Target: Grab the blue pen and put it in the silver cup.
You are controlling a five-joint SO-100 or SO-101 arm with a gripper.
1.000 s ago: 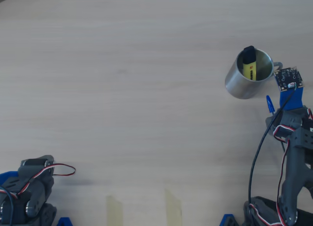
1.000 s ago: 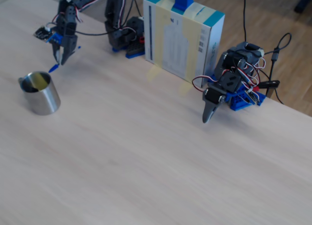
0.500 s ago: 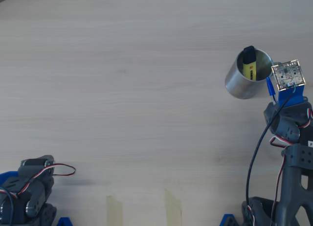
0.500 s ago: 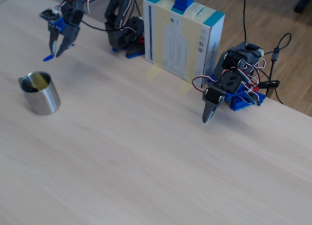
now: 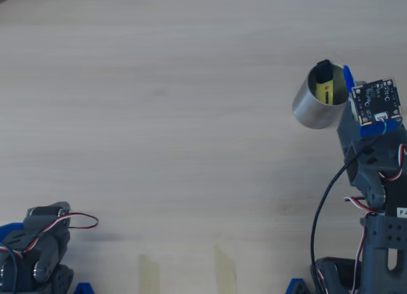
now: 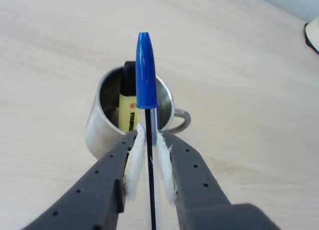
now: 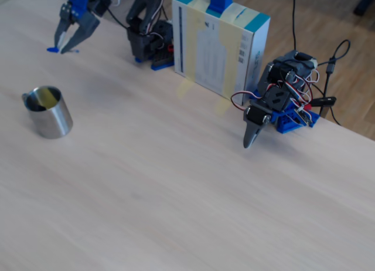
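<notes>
Done: my gripper [image 6: 149, 163] is clamped on the blue pen [image 6: 146, 75].
Left: lower it into the silver cup [image 6: 102, 125] below.

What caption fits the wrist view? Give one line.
Gripper holding the blue pen above the silver cup, which already contains a yellow highlighter.
</notes>
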